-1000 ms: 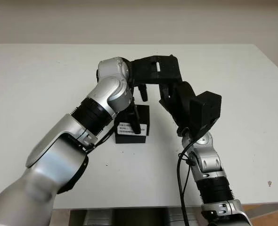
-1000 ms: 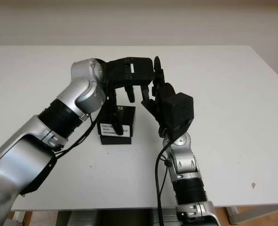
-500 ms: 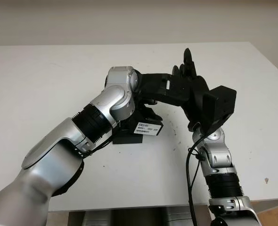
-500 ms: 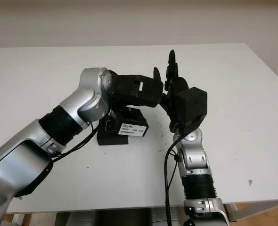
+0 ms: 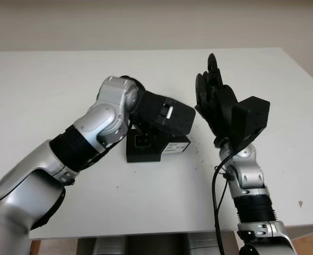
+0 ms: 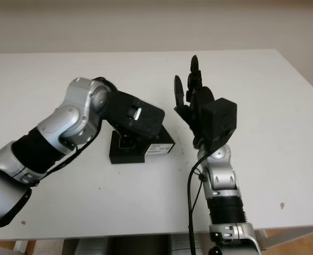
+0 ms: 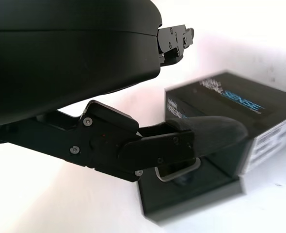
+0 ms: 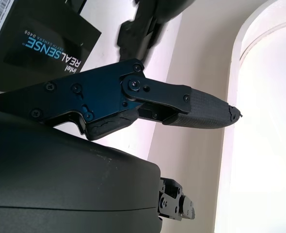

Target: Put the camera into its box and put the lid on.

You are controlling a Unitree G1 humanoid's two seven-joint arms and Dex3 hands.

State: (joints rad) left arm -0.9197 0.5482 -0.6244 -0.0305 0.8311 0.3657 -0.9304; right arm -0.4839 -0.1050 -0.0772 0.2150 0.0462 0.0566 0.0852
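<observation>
A black box base (image 5: 140, 155) stands mid-table, and the camera (image 5: 144, 141) shows as a grey-rimmed shape in its recess. The black lid (image 5: 176, 146), with a white label on its side, lies askew over the base's right edge. The left wrist view shows the lid (image 7: 230, 104) tilted on the base, its printed top facing up. My left hand (image 5: 164, 114) hovers open just above box and lid, one finger (image 7: 201, 136) reaching over the lid's near edge. My right hand (image 5: 212, 93) is open, raised to the right of the box, apart from it.
The white table (image 5: 50, 85) spreads wide on all sides of the box. Small dark specks dot its surface near the box. A cable hangs along my right forearm (image 5: 249, 180).
The left hand shifted the lid rightward, partly off the box, set it down askew on the right edge and let go. The right hand rose and shifted right, away from the box.
</observation>
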